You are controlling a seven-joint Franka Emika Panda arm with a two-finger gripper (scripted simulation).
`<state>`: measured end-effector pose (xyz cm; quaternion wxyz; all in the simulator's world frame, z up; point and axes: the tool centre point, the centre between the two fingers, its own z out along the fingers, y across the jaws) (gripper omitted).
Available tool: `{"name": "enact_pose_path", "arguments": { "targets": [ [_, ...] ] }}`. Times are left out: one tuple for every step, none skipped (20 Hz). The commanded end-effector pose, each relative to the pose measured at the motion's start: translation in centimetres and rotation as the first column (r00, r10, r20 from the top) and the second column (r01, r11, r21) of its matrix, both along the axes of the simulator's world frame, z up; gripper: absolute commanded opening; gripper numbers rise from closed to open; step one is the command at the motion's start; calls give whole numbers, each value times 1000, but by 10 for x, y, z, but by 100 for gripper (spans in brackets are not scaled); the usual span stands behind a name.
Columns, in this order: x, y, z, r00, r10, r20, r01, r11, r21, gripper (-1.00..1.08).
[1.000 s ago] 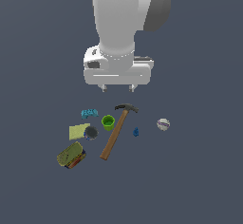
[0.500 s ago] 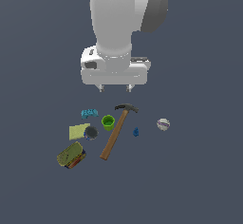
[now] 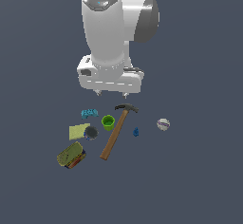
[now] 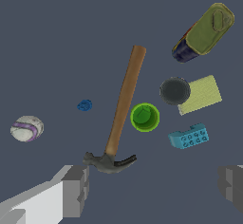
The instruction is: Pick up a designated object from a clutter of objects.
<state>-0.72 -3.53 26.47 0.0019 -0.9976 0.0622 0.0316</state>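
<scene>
So the fingers [image 4: 154, 190] are spread wide apart, holding nothing, hovering above the pile. The teal-blue studded toy brick [image 3: 88, 113] sits on the dark grey tabletop [image 3: 199, 171] just beside the bright green cup [image 3: 108, 122], near the wooden-handled hammer [image 3: 115, 134].

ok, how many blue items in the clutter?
2. A teal-blue studded toy brick lies beside the green cup, on the yellow-green pad's side. A tiny darker blue bit sits between the wooden hammer handle and the white ball. None looks hidden.
</scene>
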Motion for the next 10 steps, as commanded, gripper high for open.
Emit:
{"name": "enact_pose_path", "arguments": {
  "targets": [
    [0, -7, -12, 998, -64, 1, 64, 998, 7, 100],
    [-1, -10, -18, 996, -94, 2, 94, 996, 10, 100],
    [-1, -13, -24, 992, -127, 2, 127, 992, 13, 100],
    [-1, -17, -31, 987, -161, 3, 161, 987, 16, 100],
    [-2, -21, -37, 980, -198, 3, 198, 980, 19, 100],
    [-3, -25, -45, 972, -237, 3, 237, 971, 21, 100],
    [-4, -29, -52, 961, -278, 3, 278, 960, 24, 100],
    [-5, -34, -60, 948, -319, 3, 319, 947, 25, 100],
    [-7, -39, -67, 933, -360, 3, 360, 933, 27, 100],
    [-9, -44, -75, 916, -401, 3, 400, 916, 28, 100]
  ]
}}
